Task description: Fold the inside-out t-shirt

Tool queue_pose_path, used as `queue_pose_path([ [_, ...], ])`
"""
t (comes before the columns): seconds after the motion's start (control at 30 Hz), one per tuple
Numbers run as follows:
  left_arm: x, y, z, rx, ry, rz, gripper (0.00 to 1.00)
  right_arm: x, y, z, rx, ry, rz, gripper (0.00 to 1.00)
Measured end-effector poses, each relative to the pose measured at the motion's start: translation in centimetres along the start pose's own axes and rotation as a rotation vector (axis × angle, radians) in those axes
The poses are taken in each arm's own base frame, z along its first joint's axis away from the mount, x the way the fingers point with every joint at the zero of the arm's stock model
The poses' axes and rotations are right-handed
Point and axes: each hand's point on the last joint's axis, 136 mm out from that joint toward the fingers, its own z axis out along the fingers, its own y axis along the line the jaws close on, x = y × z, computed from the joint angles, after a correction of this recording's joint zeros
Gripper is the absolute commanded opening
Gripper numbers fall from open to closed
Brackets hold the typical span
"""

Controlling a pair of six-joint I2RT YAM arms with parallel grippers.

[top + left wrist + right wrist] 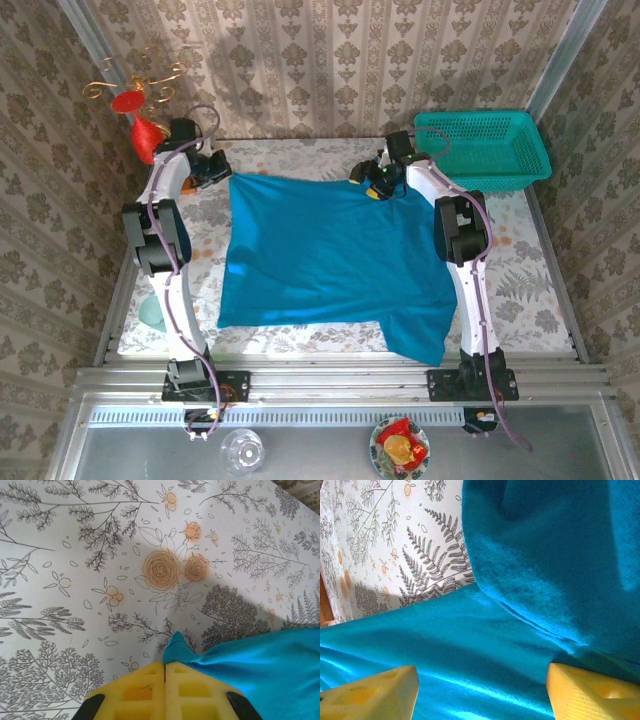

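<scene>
Floral tablecloth point(530, 290) — t-shirt point(330, 255) spread flat, left jaws pinching its corner.

The left arm point(178, 305) and right arm point(470, 300): 2 white-linked bodies, black joints, lilac cables (yellow grid-moulded end effector pads point(135, 692)).

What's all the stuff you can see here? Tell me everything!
t-shirt: one, bright blue, spread mid-table
basket: one, teal, far right corner
ornament: one, red and gold, far left corner
tablecloth: one, white with flowers, under the t-shirt
glass: one, clear, front ledge
plate: one, holding red and yellow things, front ledge
left arm: one, white and black, jaws shut on a t-shirt corner
right arm: one, white and black, jaws open over the t-shirt
</scene>
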Motion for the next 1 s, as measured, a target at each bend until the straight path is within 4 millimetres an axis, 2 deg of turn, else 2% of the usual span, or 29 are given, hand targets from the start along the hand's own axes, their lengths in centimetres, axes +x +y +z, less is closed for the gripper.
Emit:
queue_pose_path([
  [0.17,0.4,1.9,0.3,0.034,-0.013,-0.128,0.0,0.0,0.0,0.0,0.003,0.001,-0.007,0.71],
  [0.23,0.1,2.1,0.2,0.05,-0.031,-0.157,0.0,0.1,-0.1,0.0,0.005,0.001,-0.01,0.71],
  [0.6,-2.1,-0.1,-2.5,0.153,-0.192,-0.249,0.02,0.0,-0.1,0.0,0.009,0.001,-0.015,0.71],
  [0.87,-3.1,0.4,-2.6,0.13,-0.24,-0.278,0.25,0.1,-0.1,-0.1,0.013,0.006,-0.014,0.72],
  [1.0,-3.2,1.3,-2.6,0.081,-0.258,-0.273,0.29,0.2,-0.1,-0.2,0.017,0.011,-0.025,0.73],
])
